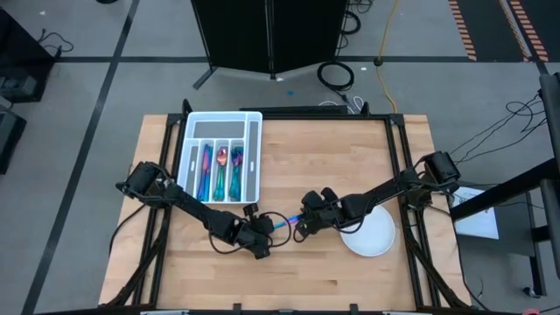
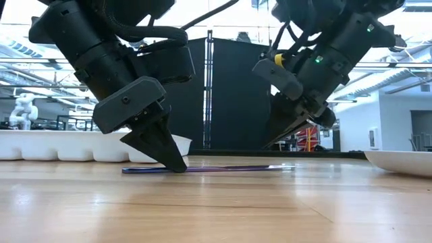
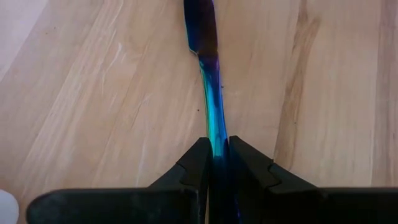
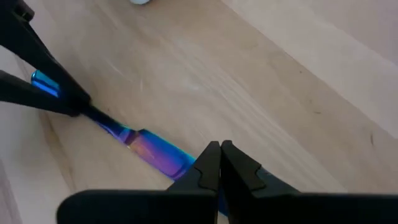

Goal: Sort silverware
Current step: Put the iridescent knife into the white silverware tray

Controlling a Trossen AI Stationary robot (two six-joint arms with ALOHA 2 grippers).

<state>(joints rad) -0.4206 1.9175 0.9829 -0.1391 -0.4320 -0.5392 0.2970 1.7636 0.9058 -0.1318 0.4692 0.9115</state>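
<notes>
Slim iridescent knife [image 3: 211, 106] lies flat on grained wooden table [image 3: 93, 106].

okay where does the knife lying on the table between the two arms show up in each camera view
High view: knife at bottom centre, between the left end effector and right end effector.
Low view: knife flat on the table, centre.
Left wrist view: knife running up from the closed fingers.
Right wrist view: knife lower left.
Shared landmark: the left end effector gripping its handle.

A white divided tray [image 1: 254, 153] and a round white plate [image 1: 371, 236] are borne by the wooden table [image 1: 332, 157]. An iridescent knife [image 2: 223, 169] lies flat on it.
</notes>
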